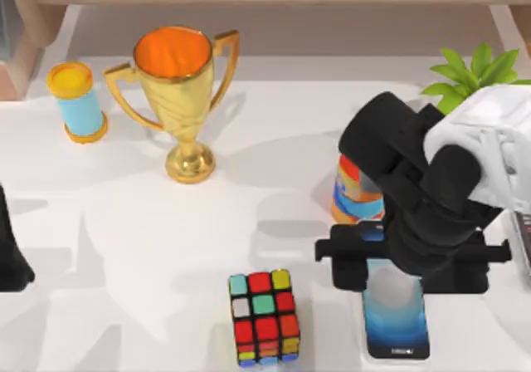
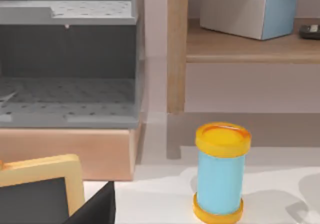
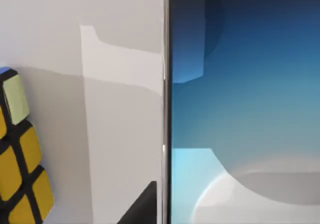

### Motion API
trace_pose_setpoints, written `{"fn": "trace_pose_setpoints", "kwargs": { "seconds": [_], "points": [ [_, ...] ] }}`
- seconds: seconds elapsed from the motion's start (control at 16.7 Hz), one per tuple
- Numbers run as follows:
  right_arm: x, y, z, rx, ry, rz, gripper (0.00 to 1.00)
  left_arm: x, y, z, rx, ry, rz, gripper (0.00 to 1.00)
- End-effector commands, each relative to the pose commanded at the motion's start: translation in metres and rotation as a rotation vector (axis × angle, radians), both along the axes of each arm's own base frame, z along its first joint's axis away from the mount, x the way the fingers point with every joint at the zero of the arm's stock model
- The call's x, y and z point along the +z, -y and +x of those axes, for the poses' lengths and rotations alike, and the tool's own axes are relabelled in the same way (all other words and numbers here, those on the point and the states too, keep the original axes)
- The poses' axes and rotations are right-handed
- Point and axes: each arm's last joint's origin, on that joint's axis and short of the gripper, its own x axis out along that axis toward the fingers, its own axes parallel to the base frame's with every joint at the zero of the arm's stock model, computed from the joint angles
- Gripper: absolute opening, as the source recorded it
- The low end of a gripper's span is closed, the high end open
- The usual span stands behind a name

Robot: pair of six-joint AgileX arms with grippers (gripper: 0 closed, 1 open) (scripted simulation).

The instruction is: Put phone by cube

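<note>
The phone point(image 1: 397, 326) lies flat on the white table at the front right, its grey-to-blue screen up and its far end hidden under my right gripper point(image 1: 406, 276). This gripper hangs right over it, open, with its fingers spread wider than the phone. The right wrist view looks closely at the phone's screen point(image 3: 245, 109), with a dark fingertip point(image 3: 140, 206) just outside its edge. The cube point(image 1: 264, 318) stands a short way left of the phone, apart from it; its yellow squares point(image 3: 20, 179) show beside the phone. My left arm point(image 1: 10, 256) is parked at the table's left edge.
A gold trophy point(image 1: 178, 90) and a blue can with yellow ends point(image 1: 75, 102) stand at the back left. A striped cup point(image 1: 355, 191) sits just behind my right gripper, and a green plant point(image 1: 471, 75) at the back right. Shelving point(image 2: 70, 59) lies beyond the table.
</note>
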Motion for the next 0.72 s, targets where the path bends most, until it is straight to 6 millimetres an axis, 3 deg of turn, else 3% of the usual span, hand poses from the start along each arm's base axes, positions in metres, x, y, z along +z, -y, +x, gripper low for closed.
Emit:
{"fn": "trace_pose_setpoints", "kwargs": {
  "seconds": [0.54, 0.72],
  "points": [
    [-0.038, 0.006, -0.005, -0.002, -0.062, -0.064, 0.00, 0.000, 0.000, 0.000, 0.000, 0.000, 0.000, 1.00],
    [-0.039, 0.006, -0.005, -0.002, -0.063, -0.065, 0.00, 0.000, 0.000, 0.000, 0.000, 0.000, 0.000, 1.00]
  ]
}}
